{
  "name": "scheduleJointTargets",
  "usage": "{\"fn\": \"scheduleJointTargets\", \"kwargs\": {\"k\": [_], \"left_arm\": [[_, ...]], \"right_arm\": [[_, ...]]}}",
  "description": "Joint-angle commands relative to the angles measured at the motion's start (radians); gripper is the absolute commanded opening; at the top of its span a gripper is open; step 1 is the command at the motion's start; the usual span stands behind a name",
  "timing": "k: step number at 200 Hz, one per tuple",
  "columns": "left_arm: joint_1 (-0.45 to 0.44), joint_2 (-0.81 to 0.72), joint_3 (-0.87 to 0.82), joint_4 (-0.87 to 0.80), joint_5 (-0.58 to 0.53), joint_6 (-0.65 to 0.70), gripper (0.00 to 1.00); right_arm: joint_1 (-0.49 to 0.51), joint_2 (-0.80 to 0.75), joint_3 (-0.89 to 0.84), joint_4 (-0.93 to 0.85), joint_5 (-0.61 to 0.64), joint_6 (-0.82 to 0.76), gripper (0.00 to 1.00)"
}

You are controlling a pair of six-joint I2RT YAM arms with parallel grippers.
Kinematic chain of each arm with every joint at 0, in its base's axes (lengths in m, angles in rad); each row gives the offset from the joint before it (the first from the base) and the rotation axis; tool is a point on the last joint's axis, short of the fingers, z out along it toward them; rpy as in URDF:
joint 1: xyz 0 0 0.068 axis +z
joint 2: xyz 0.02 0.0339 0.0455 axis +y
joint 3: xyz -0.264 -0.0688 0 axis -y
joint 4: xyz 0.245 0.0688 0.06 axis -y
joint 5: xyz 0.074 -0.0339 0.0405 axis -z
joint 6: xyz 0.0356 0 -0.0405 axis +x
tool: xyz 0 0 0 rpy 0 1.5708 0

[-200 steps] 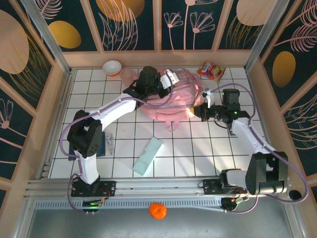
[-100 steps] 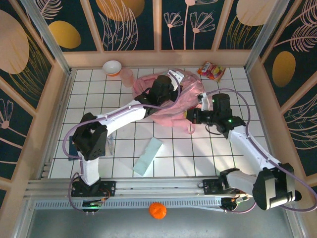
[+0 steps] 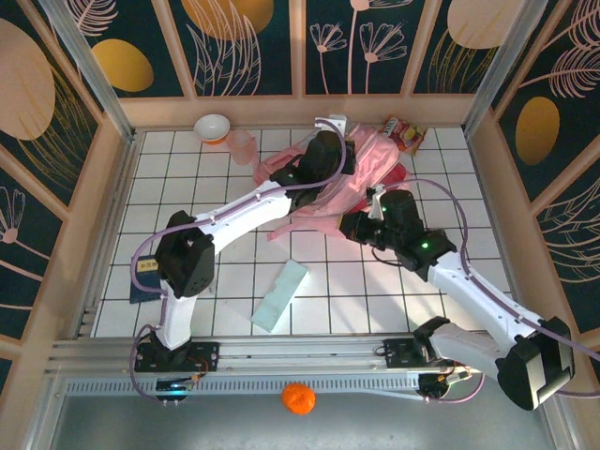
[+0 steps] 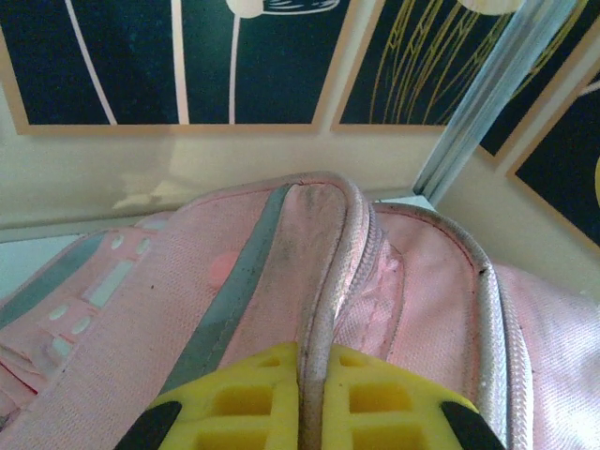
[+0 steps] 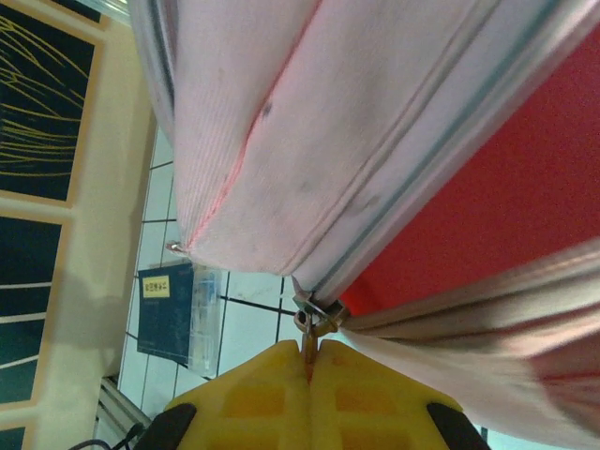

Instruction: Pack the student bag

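At the far middle of the white tiled table (image 3: 234, 272), 2 arms grip the pink student bag (image 3: 370, 169) from 2 sides.
The left arm stretches long and diagonally from its near-left base, and the left gripper (image 4: 312, 394) has its yellow fingers pressed together on a raised, piped seam along the bag's top. The right arm angles in from the near right. The right gripper (image 5: 309, 370) is pinched tight on a small metal zipper pull (image 5: 314, 323) at the bag's near side. The bag is bunched up, its soft woven fabric creased and slightly soiled, with grey trim strips, rounded piping and a red lining (image 5: 487, 216) showing at the zipper. A blue booklet (image 5: 178, 314) beside a clear plastic item lies flat on the tiles, well apart.
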Motion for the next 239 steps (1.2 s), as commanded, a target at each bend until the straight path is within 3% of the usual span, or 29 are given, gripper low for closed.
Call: {"fn": "scheduleJointTargets", "kwargs": {"k": [1,65,122,160,177,211,239], "left_arm": [[-0.01,-0.005,0.106,0.136,-0.074,-0.099,0.0],[-0.019,-0.008,0.126,0.162,-0.038,-0.196,0.0],[-0.022,-0.024,0.135,0.169,0.021,-0.249,0.0],[-0.021,-0.039,0.128,0.175,0.037,-0.242,0.0],[-0.022,-0.042,0.117,0.172,0.022,-0.137,0.0],[-0.019,-0.074,0.019,0.233,0.026,0.042,0.0],[-0.013,-0.092,-0.045,0.271,0.076,0.126,0.0]], "right_arm": [[0.075,0.021,0.013,0.038,0.089,0.098,0.0],[0.221,0.167,-0.041,0.361,0.2,0.264,0.0],[0.265,0.356,-0.086,0.629,0.268,0.402,0.0],[0.277,0.427,-0.061,0.678,0.292,0.434,0.0],[0.278,0.4,-0.052,0.608,0.296,0.408,0.11],[0.289,0.246,-0.077,0.439,0.368,0.343,0.44],[0.291,0.075,-0.086,0.257,0.411,0.281,0.56]]}}
